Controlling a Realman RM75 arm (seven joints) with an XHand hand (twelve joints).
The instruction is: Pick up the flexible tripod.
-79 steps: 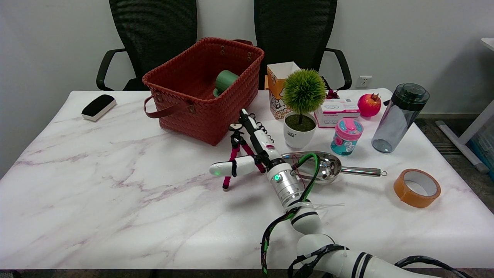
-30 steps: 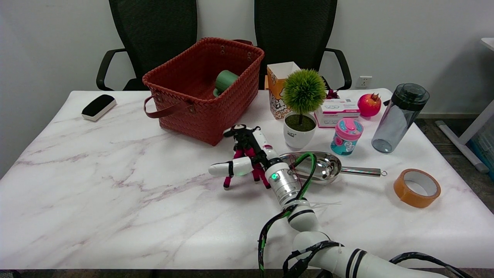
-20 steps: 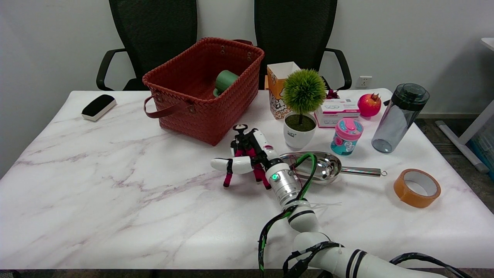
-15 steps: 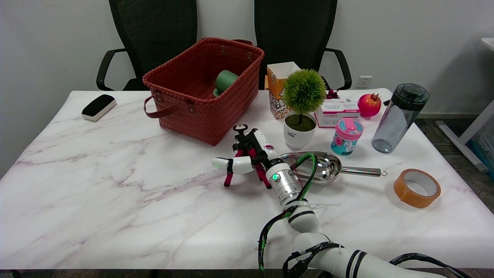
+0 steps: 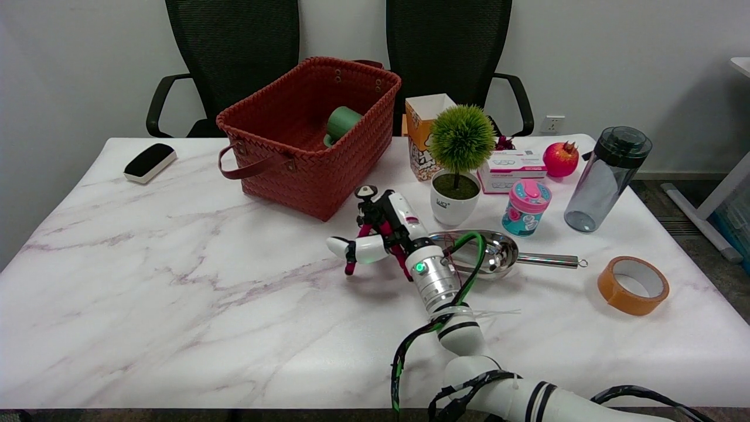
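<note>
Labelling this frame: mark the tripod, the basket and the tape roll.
tripod [image 5: 367,191], head view, its black top plate
basket [image 5: 304,176], head view, its front wall
tape roll [image 5: 612,296], head view, its outer orange side

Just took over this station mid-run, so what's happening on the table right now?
The right hand is closed around the flexible tripod, the small black one with pink legs, in front of the red woven basket. The tripod stands roughly upright in the grip, and its pink feet look at or barely above the marble table; I cannot tell which. The metal scoop lies just to the hand's right, beside the wrist. The pick-up looks underway, not finished.
</note>
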